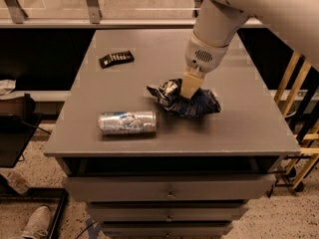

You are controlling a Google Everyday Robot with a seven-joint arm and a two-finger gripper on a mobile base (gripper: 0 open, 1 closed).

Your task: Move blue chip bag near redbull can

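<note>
One wrinkly dark-blue foil chip bag [198,105] is seen right of centre on the grey table [149,49], near the slim silver-and-blue drink can [127,122], which is laid on its side. The gripper [188,93] is planted on the bag; whether it is clamped cannot be told.

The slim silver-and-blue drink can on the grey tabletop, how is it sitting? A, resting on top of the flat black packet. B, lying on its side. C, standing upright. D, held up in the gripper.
B: the slim silver-and-blue drink can lies on its side on the grey tabletop, apart from and left of the wrinkly dark-blue foil chip bag, where the gripper is down on the bag.
</note>
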